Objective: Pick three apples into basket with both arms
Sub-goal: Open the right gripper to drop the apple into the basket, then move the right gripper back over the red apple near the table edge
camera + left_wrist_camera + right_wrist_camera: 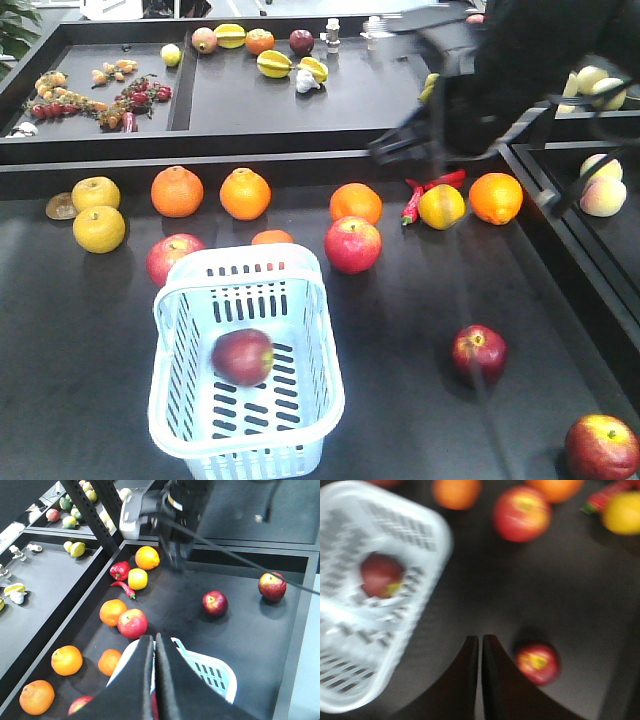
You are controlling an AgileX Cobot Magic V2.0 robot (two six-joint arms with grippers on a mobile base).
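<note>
**Front view.** The basket (332,372) stands at lower left of centre, its long axis running top to bottom of the frame. The first apple (242,356) lies inside it on the slotted floor. The second apple (478,352) rests on the black table (80,400) to the right of the basket, well apart from it. The third apple (601,447) sits in the lower right corner. The right arm (520,60) fills the upper right, blurred, and its jaw setting cannot be read here.

**Left wrist view.** The left gripper (153,638) appears at bottom centre. Its fingers are brought together with only a slit between them and hold nothing. It is high up and off to the side of the basket (216,672). The right gripper (176,555) hangs at top centre, pointing down. The second apple (215,603) lies below and to the right of it, and the third apple (272,586) is near the right edge.

**Right wrist view.** The picture is blurred. The right gripper (480,638) is at bottom centre, fingers together and empty. The second apple (537,662) lies just to the right of the fingers, beside them and not between them. The basket (427,535), holding the first apple (381,574), fills the left side. The lighter red apple (521,512) at the top is not a target.

**Assessment.** One apple of three is placed. The right arm is the nearer to the second apple. The next move probably requires opening the jaws and shifting towards the right of this frame. The apple is round, so no approach axis is preferred.
</note>
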